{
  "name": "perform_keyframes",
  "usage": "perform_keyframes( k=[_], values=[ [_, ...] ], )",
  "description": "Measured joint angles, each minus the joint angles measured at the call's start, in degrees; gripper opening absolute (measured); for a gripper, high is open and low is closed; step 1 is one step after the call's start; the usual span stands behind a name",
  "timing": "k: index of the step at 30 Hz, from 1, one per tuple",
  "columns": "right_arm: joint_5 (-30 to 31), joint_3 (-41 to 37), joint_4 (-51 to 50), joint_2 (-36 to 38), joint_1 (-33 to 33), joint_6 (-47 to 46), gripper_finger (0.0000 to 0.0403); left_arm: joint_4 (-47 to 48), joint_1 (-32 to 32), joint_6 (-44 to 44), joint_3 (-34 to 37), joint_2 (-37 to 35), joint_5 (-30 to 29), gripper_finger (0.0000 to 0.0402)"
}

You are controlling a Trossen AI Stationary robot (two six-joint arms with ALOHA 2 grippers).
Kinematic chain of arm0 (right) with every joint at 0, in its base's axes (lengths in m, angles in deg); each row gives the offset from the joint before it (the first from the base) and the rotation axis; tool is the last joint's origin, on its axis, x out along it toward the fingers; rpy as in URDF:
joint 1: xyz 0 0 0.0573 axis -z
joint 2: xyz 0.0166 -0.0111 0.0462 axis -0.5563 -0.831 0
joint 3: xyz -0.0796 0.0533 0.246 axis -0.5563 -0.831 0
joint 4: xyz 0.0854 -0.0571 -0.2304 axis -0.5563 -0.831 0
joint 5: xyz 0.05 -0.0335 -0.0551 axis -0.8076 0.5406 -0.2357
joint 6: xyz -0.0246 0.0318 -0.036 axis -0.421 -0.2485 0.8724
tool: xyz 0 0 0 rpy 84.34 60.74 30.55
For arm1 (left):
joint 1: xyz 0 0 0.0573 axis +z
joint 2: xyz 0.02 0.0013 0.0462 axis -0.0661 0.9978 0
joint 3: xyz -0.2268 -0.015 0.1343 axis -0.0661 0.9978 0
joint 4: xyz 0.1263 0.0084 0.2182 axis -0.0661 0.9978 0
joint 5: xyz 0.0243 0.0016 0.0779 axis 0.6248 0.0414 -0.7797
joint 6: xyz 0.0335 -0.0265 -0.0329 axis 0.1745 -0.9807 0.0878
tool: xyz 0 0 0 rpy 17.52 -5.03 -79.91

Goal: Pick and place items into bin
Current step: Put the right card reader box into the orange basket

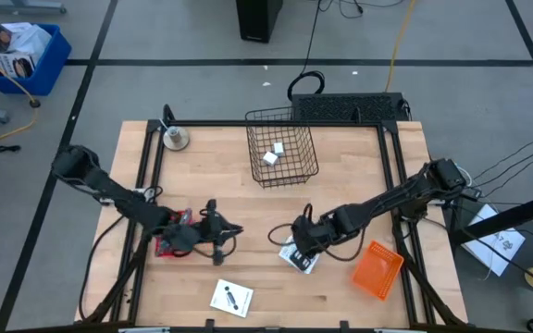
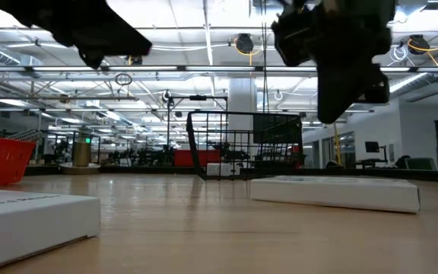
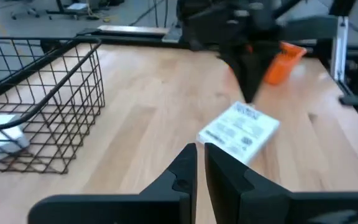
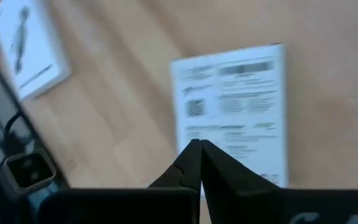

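Observation:
The bin is a black wire basket (image 1: 281, 154) at the far middle of the table, with small white blocks (image 1: 273, 154) lying in it. A white printed card box (image 1: 301, 258) lies flat on the wood. My right gripper (image 4: 199, 149) hangs shut just above it, fingers pointing down and clear of it in the low view (image 2: 333, 114). A second white card with a black mark (image 1: 232, 298) lies near the front edge. My left gripper (image 3: 200, 163) is shut and holds nothing. It hovers left of centre (image 1: 233, 231) and points toward the right arm.
An orange container (image 1: 378, 270) sits at the near right and a red object (image 1: 168, 242) lies under my left arm. A grey metal piece (image 1: 176, 140) stands at the far left. Black frame rails (image 1: 391, 176) run along the table's sides.

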Motion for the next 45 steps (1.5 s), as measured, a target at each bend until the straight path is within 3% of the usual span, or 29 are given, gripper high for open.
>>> perform_keyframes(
  k=[7,10,14,20,28,33,40,45],
  values=[
    [8.5,-3.8,1.2,-0.2,-5.0,-4.7,0.0001,-8.8,4.5,0.3,-2.2,7.9,5.8,0.0035],
    [10.7,-5.6,1.6,-0.2,-7.9,-8.5,0.0001,-8.7,7.1,-2.6,-6.0,12.2,14.6,0.0035],
    [11.6,-8.0,8.4,-0.2,-11.0,-10.4,0.0000,-6.3,10.1,-3.7,-12.9,19.7,22.6,0.0011],
    [12.8,-12.3,18.0,-1.3,-11.9,-11.1,0.0000,3.3,13.5,-4.5,-22.5,29.2,28.6,0.0004],
    [14.8,-16.7,22.8,-5.6,-8.7,-12.2,0.0000,8.8,13.6,-8.1,-26.7,34.5,38.7,0.0005],
    [21.2,-19.1,32.0,-5.8,-5.8,-9.4,0.0000,11.0,13.6,-9.6,-26.9,35.1,37.4,0.0011],
    [20.1,-20.5,45.8,-6.1,-4.6,-2.8,0.0000,17.3,14.6,-12.2,-26.9,35.1,27.8,0.0007],
    [22.6,-20.4,43.0,-3.3,-4.8,0.1,0.0000,18.0,14.6,-12.4,-26.9,34.9,26.1,0.0014]
  ],
)
